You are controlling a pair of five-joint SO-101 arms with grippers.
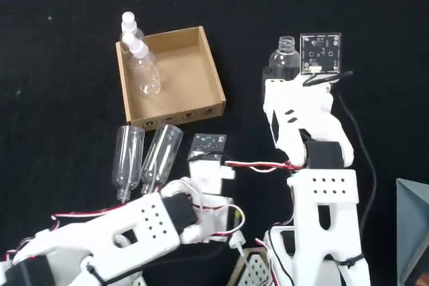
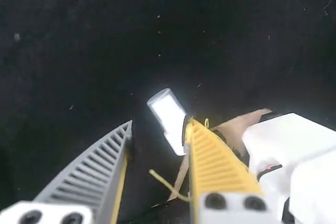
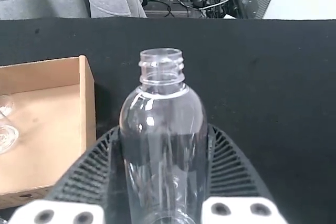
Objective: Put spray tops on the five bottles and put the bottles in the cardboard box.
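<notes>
My right gripper (image 3: pixel 163 129) is shut on a clear bottle (image 3: pixel 161 129) with no top, held upright right of the cardboard box (image 1: pixel 194 75); from above this bottle (image 1: pixel 285 58) stands over the gripper (image 1: pixel 286 77). Two bottles with white spray tops (image 1: pixel 142 65) lie in the box's left side, tops over its far-left corner. Two open bottles (image 1: pixel 127 159) (image 1: pixel 161 155) lie in front of the box. My left gripper (image 2: pixel 158 124) is open low over the black cloth, with a small white piece (image 2: pixel 168 121) against its yellow finger (image 2: pixel 210 161).
Black cloth (image 1: pixel 375 45) covers the whole table. The right arm's base (image 1: pixel 322 232) stands at the front, close beside the left gripper. A grey object (image 1: pixel 412 232) sits at the front right edge. The box's side wall (image 3: pixel 86 108) is near the held bottle.
</notes>
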